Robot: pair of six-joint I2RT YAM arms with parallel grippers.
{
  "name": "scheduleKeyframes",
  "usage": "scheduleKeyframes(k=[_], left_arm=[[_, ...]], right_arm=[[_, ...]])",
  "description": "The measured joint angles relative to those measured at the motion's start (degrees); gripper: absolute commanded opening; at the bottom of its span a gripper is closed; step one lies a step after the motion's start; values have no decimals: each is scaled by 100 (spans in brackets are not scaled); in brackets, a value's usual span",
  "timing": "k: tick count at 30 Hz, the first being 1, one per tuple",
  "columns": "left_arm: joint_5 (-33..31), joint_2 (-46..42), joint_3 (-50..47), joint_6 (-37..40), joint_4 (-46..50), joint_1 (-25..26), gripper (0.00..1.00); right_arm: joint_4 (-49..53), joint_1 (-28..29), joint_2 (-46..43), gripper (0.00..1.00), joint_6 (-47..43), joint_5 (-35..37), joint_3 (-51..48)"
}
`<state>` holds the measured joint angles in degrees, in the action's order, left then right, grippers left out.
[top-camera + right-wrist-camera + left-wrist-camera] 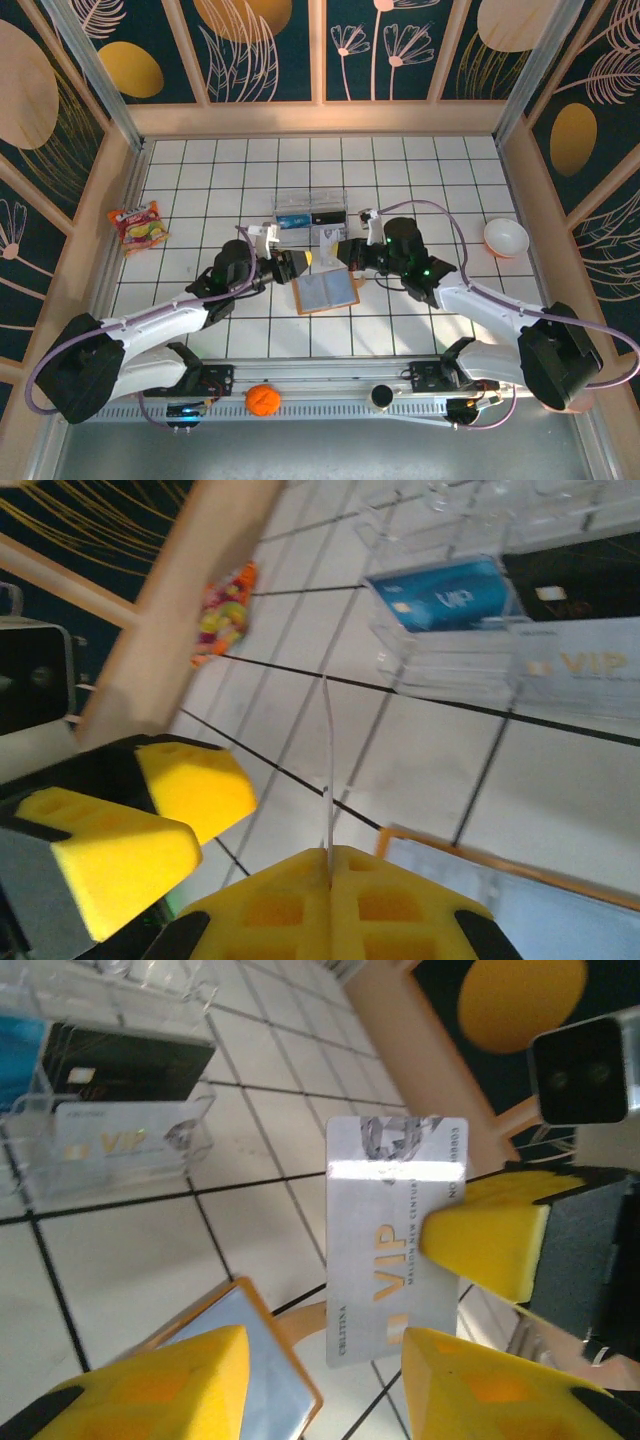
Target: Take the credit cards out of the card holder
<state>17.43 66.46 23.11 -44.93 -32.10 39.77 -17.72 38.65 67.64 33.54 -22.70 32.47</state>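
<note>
Pinching a silver VIP card upright: right gripper, pads closed on one long edge, over the open wallet at frame centre. Left gripper has its jaws apart just beside the card, clear of it. Clear box with other cards sits just above the wallet.

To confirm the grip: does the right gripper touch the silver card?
Touching. Right wrist view: the right gripper is shut on the silver card, seen edge-on.
</note>
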Motion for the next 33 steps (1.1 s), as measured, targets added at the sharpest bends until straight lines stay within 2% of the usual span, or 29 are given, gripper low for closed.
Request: scheduleKeyframes(k=[5,14,16,22,31,32,33], left_arm=[[321,0,-186,-319,-774,-74,46],[623,133,-286,-730,-1574,-90,38],[673,146,-286,-776,-1657,-90,34],[831,247,-289,-981,-1939,-90,16],[892,243,-332,-1134,-1998,-153,0],[892,243,-332,-1134,-1998,-153,0],[890,243,-332,-1134,-1998,-153,0]], right_arm=[[-1060,0,-2,0,402,-317,-380],[-2404,2,2,0,970,-721,-562],[-2590,13,17,0,1043,-758,-562],[-2754,61,254,0,1078,-739,-562],[-2758,72,376,0,1139,-632,-560],[-2761,72,378,1,1143,-632,-557],[-2761,72,378,5,1154,-632,-557]])
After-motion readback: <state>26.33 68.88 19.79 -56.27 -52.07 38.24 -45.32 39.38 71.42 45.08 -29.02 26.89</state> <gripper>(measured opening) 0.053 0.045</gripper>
